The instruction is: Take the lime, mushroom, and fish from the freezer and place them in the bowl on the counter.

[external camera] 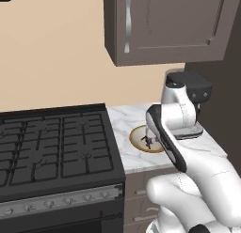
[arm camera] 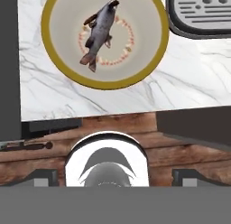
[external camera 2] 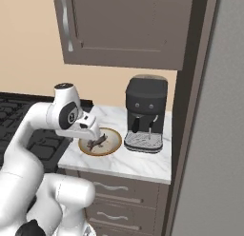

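Gripper (arm camera: 115, 175) spread wide and holding nothing, hanging above the bowl (arm camera: 47, 47). Fish (arm camera: 98, 33) lying flat in the cream middle of the bowl, clear of the rim. Bowl set on the counter (arm camera: 135, 92), just beside the coffee machine (external camera 2: 145, 113). No lime or mushroom to be seen in the bowl. Judging by shape: fish probably light, stiff if frozen, and slick; best taken across the thick mid-body, not by the thin tail. Stove (external camera: 52, 143) off to the left of the counter.
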